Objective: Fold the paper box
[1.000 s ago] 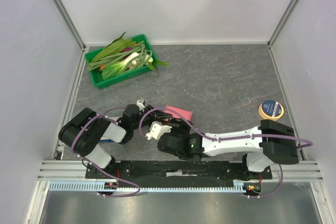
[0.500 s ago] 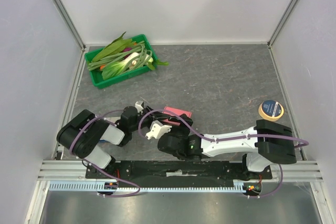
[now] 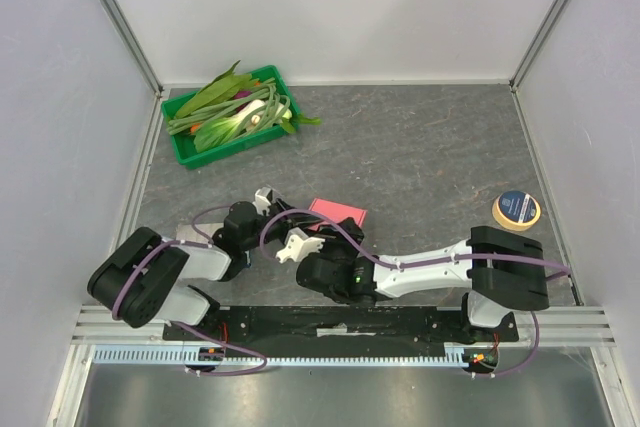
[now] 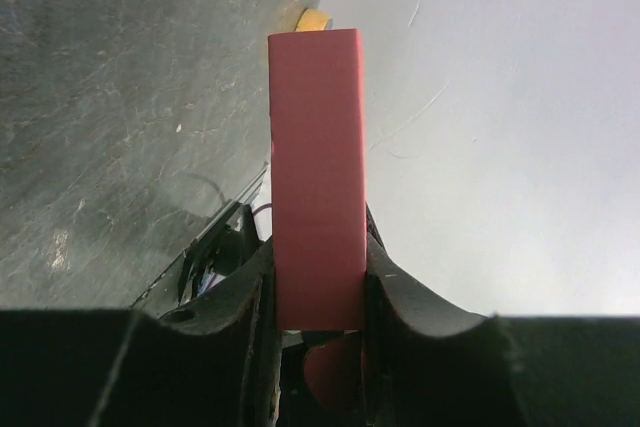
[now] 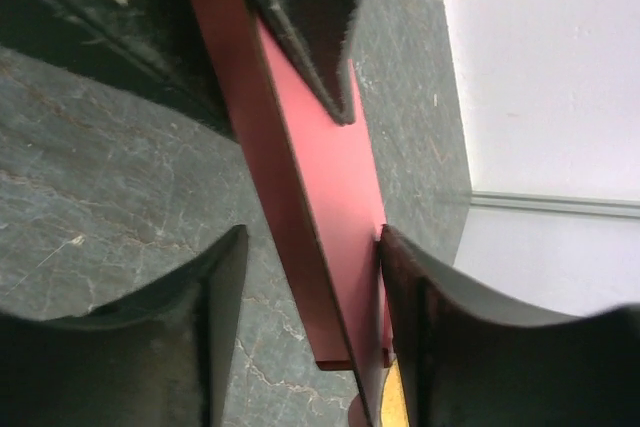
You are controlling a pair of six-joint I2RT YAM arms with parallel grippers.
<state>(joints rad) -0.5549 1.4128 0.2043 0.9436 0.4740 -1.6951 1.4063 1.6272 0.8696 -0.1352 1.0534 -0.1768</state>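
Observation:
The paper box (image 3: 340,212) is a pink-red flattened sleeve held just off the grey table near the front middle. In the left wrist view the paper box (image 4: 317,167) stands on edge, and my left gripper (image 4: 317,292) is shut on its near end. From the right, my right gripper (image 5: 310,247) straddles the paper box (image 5: 330,217). Its right finger (image 5: 420,297) touches the box's flat face. Its left finger (image 5: 215,297) stands apart from the narrow edge, so this gripper is open. From above, the left gripper (image 3: 288,215) and right gripper (image 3: 316,231) meet at the box's left end.
A green tray (image 3: 186,154) of leafy vegetables sits at the back left. A yellow tape roll (image 3: 517,209) lies near the right wall. The right forearm (image 3: 430,265) stretches across the front of the table. White walls enclose the table on three sides.
The right gripper's jaws have narrowed around the box. The left arm's elbow has swung down and to the left, and the box has barely shifted as seen from above.

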